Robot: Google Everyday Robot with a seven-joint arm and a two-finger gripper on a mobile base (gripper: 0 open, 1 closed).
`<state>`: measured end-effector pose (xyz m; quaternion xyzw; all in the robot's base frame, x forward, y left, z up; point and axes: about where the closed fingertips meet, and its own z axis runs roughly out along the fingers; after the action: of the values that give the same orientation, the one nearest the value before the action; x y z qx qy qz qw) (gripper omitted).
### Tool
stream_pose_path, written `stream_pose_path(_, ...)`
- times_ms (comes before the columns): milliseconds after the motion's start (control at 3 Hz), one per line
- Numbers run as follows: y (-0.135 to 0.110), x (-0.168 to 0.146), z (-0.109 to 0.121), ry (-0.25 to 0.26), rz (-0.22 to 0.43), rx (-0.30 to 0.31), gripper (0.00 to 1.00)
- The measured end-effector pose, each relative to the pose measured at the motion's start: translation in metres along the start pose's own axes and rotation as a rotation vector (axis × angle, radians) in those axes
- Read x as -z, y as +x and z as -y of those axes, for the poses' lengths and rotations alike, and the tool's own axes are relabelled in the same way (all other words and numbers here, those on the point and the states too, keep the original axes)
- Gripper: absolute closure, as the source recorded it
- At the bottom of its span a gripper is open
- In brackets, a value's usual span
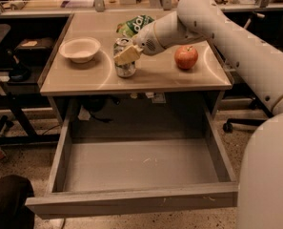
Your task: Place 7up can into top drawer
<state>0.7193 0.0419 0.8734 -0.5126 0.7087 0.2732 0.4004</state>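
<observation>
Nearest to the camera, the top drawer (131, 163) is pulled fully out, and its grey floor is bare. Behind and above it is the table (84, 82). The 7up can (125, 69) stands upright on the table, near the front edge and a little left of the middle, with its long axis vertical. The gripper (128, 55) is right at the can. It comes in from the right side and covers the upper half of the can. I cannot tell if the claw is clenched on the can or only placed against it.

The drawer lies directly below and in front of the can, so I think the coming move is 1 lift, then forward and down. A white bowl (80, 49) is left of the can, a red apple (186, 57) is to its right, and a green chip bag (134, 25) is just behind.
</observation>
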Motion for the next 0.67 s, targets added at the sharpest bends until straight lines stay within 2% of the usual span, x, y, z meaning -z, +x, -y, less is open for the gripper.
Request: stream_pose_path(667, 0.017, 0.043, -0.049, 0.075, -0.052, -0.042, 1.0)
